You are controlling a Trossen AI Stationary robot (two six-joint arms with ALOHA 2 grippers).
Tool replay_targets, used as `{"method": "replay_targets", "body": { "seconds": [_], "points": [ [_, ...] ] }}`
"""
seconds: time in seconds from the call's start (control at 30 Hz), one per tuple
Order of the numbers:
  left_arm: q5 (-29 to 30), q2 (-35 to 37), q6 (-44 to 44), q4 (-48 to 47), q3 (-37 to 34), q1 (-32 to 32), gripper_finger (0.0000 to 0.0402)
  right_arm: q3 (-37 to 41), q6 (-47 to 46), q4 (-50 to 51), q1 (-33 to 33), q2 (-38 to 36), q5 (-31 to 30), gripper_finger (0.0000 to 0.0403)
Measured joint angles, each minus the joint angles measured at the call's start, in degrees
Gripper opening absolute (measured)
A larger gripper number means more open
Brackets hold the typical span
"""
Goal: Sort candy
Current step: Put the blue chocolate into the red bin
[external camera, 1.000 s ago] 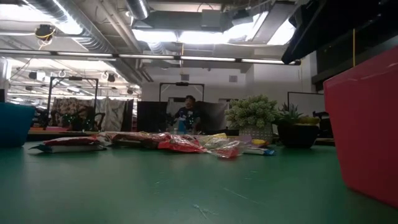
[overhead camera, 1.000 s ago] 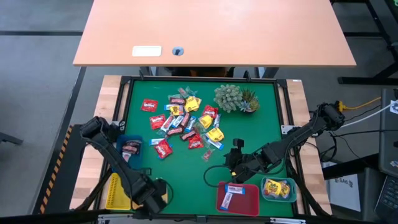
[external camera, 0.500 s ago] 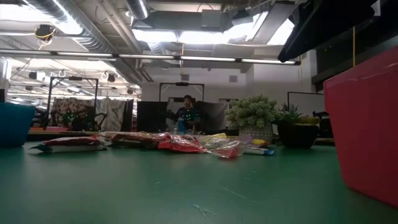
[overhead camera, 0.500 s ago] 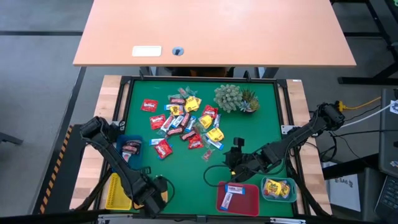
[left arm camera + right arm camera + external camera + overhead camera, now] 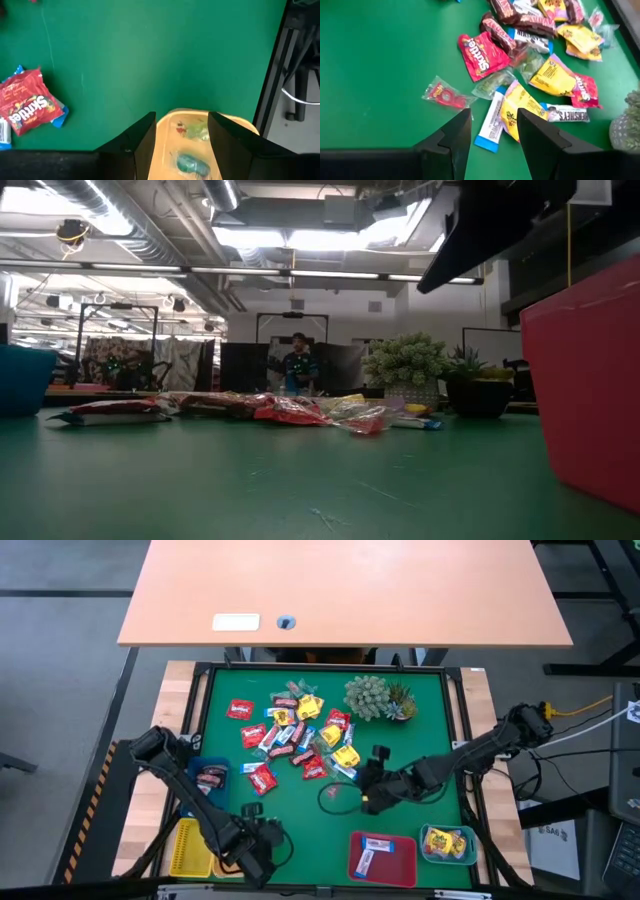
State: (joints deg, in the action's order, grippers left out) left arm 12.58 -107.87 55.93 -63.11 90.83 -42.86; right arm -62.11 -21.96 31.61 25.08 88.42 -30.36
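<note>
Candy [image 5: 300, 735] heaped mid-mat [image 5: 420, 740], trays along left and front borders

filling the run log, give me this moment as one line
left gripper: open over yellow plastic tray | right gripper: open near blue-and-white wrapped candy | pile of wrapped sweets: unsorted

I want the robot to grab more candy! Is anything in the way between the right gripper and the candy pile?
Nothing visible blocks it. The right gripper is open and empty above bare green mat, with the nearest candy, a blue-and-white bar and a yellow packet, just ahead. The spiky plant stands off to the side.
</note>
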Motion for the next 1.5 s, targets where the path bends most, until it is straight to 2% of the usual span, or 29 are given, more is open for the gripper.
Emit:
{"method": "replay_targets", "body": {
  "seconds": [0.43,0.77,1.07,1.5],
  "points": [
    [0.0,0.0,0.0,-0.1,0.0,0.2,0.0161,0.0,-6.2,1.8,-9.2,0.9,8.2,0.0159],
    [0.2,0.0,-0.1,0.8,0.0,0.1,0.0161,0.0,-6.3,2.7,-10.9,9.5,12.9,0.0159],
    [0.3,0.0,-0.1,0.9,0.0,0.1,0.016,0.0,-6.3,0.4,-10.9,14.8,13.4,0.0159],
    [0.4,0.0,-0.1,1.2,0.0,0.1,0.016,0.0,-6.3,-1.9,-10.9,15.8,12.0,0.0159]
  ]
}}
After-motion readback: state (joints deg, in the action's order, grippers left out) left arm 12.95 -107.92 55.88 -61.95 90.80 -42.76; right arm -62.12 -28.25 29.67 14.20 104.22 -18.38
